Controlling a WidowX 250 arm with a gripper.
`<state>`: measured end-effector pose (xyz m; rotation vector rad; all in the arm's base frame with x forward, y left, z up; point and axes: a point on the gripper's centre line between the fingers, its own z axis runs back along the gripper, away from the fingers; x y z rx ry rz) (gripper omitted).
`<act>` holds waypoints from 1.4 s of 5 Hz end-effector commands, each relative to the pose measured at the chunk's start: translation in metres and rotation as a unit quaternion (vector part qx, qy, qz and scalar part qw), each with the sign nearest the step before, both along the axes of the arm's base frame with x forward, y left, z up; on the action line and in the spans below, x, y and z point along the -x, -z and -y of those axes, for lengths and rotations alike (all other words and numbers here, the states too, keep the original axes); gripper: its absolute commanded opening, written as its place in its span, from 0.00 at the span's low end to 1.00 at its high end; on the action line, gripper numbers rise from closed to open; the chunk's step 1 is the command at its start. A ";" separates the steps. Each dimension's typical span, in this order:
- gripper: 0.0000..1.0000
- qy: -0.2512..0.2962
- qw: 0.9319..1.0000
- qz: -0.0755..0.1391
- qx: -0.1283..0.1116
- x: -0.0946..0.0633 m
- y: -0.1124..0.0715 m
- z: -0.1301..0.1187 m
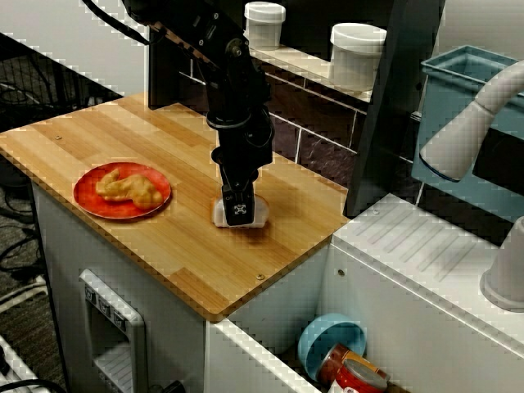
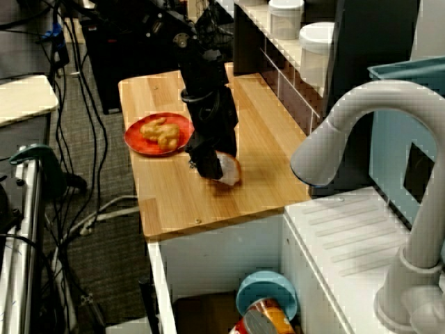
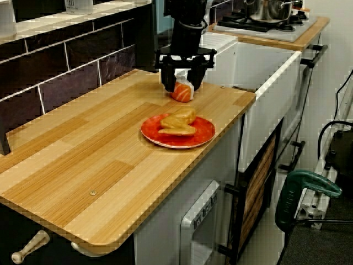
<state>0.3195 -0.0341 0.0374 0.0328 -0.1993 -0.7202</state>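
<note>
Logging from my remote station: one arm, one claw (image 1: 237, 211).

Claw: points straight down, low over the surface (image 1: 164, 254). Its fingers (image 3: 167, 83) are spread to either side of a white-and-orange item (image 3: 183, 91). In the low side view the item sits between them, resting on the wood. I cannot tell whether the pads touch it.

Item: lies toward the sink end of the surface, apart from the plate (image 1: 82, 196).

Plate: red and round, near the front edge, beside the claw but not touching it.

Food (image 1: 127, 188): golden-brown pieces heaped in the middle of the plate.

Jars: three, white and lidded (image 1: 264, 23) (image 1: 357, 53), on the shelf behind the arm.

Basin (image 1: 254, 360): just past the end of the surface. It holds a blue bowl (image 1: 327, 337) tipped on its side, with a red can (image 1: 356, 375) just beside it.

Faucet (image 2: 361, 118): grey and curved, in the foreground of the sink-side view, well apart from the claw.
</note>
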 end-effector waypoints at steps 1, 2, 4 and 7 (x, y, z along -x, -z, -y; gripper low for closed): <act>0.00 0.005 1.000 0.009 0.018 -0.007 -0.036 -0.010; 0.00 0.010 0.999 0.012 0.040 -0.008 -0.063 -0.014; 0.00 0.022 0.996 0.011 0.086 -0.009 -0.114 -0.023; 0.00 0.023 0.991 0.032 0.125 -0.011 -0.164 -0.047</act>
